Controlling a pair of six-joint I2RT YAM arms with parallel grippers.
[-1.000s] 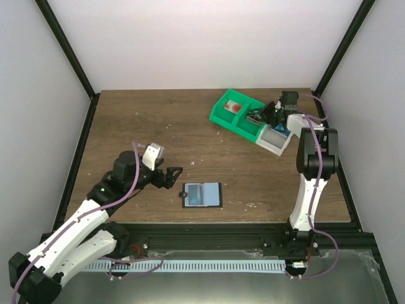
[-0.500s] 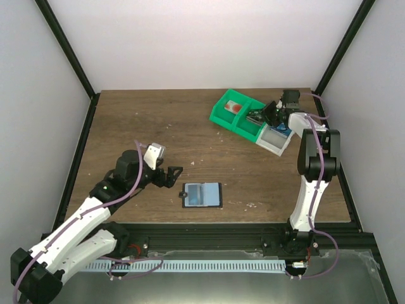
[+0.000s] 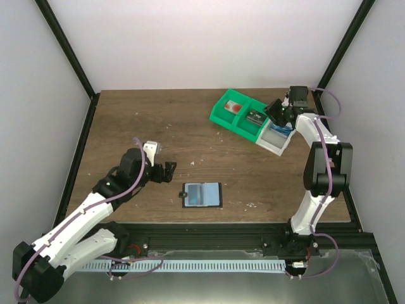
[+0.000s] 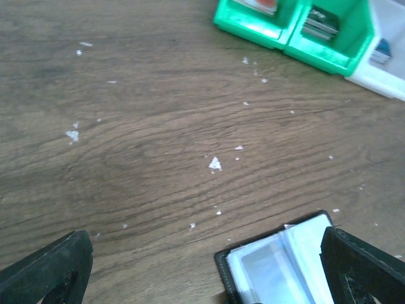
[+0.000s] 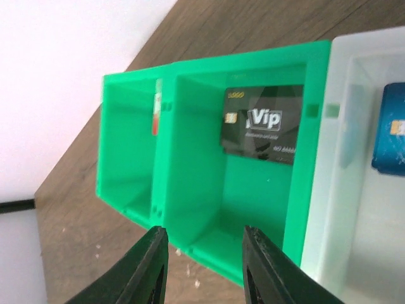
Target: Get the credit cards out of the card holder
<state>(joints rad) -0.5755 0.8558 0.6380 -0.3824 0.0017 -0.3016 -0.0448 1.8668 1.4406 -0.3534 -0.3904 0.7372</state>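
The card holder lies open on the table near the front edge, its pale blue-grey panels up. In the left wrist view its corner shows at the lower right, between the fingers. My left gripper is open and empty, just left of the holder, and its own view shows it the same. My right gripper is open and empty above the bins, as the right wrist view also shows. A black VIP card lies in the middle green compartment. A blue card lies in the white bin.
The green bin and the adjoining white bin stand at the back right. A red-and-white card is in the far green compartment. Small white flecks dot the wood. Black frame posts run along the table's sides.
My right gripper has lifted back and to the right out of the green bin, and the black card now lies uncovered there. My left arm shifted slightly and its wrist turned.
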